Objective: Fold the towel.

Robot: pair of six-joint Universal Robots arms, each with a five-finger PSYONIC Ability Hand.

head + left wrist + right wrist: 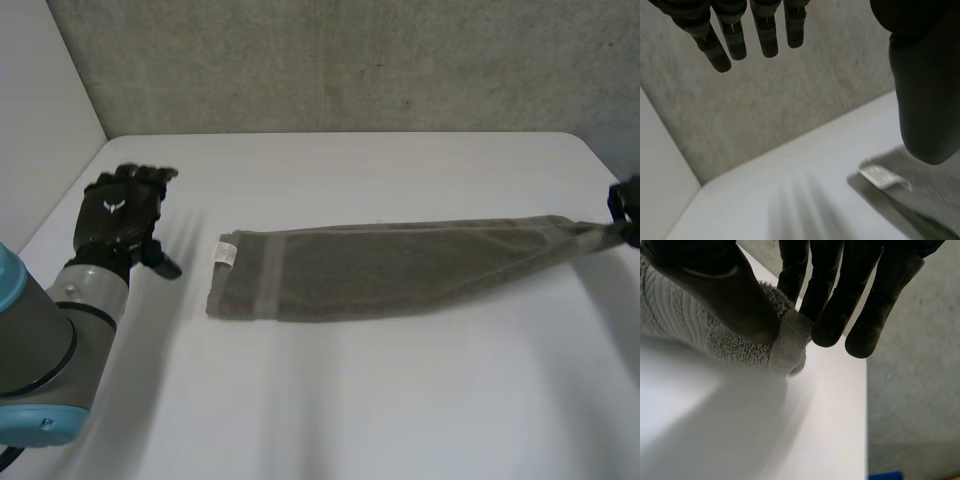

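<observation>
One grey towel (pixel 400 268) lies as a long narrow strip across your table (pixel 350 400), its white label (pixel 227 254) near the left hand (pixel 120 215). Left wrist view: fingers straight, empty. Right wrist view: right hand (pixel 715 285) pinches the bunched end.

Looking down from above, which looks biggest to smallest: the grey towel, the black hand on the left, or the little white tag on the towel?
1. The towel, clearly largest.
2. The left hand; it may be nearer the camera, which would flatter it.
3. The white tag, smallest by far.
</observation>
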